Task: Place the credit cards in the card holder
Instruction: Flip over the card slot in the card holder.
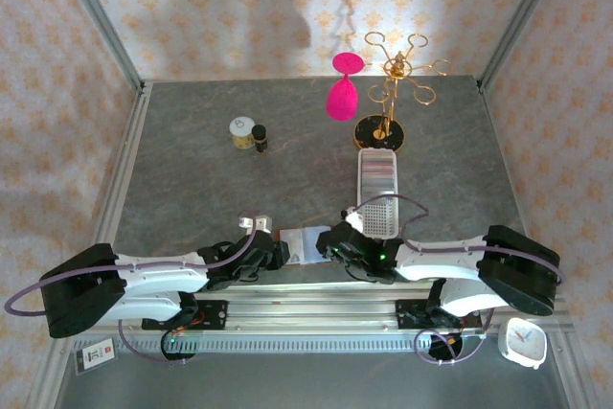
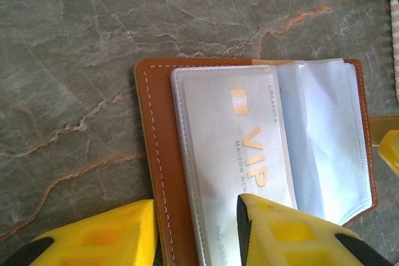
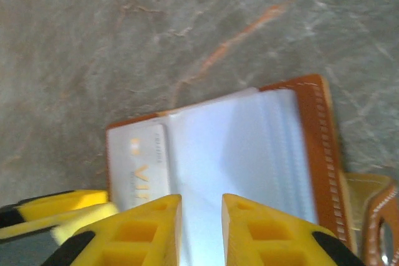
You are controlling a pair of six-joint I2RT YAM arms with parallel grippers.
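The card holder (image 2: 153, 129) lies open on the grey marble table, brown leather with clear plastic sleeves. One pale credit card (image 2: 243, 135) marked VIP sits inside the left sleeve. My left gripper (image 2: 196, 207) stands open astride the holder's left edge, one finger on the table and the other over the card. From the right wrist the card holder (image 3: 318, 135) and the credit card (image 3: 140, 160) show again. My right gripper (image 3: 201, 200) hovers over the empty sleeves, jaws a little apart with nothing between them. From above, both grippers meet at the card holder (image 1: 305, 239).
A long white perforated tray (image 1: 376, 189) lies just behind the right gripper. Further back stand a gold rack (image 1: 388, 93), a pink glass (image 1: 342, 93), a small jar (image 1: 242, 131) and a dark bottle (image 1: 260, 138). A white clock (image 1: 522, 342) sits at the near right.
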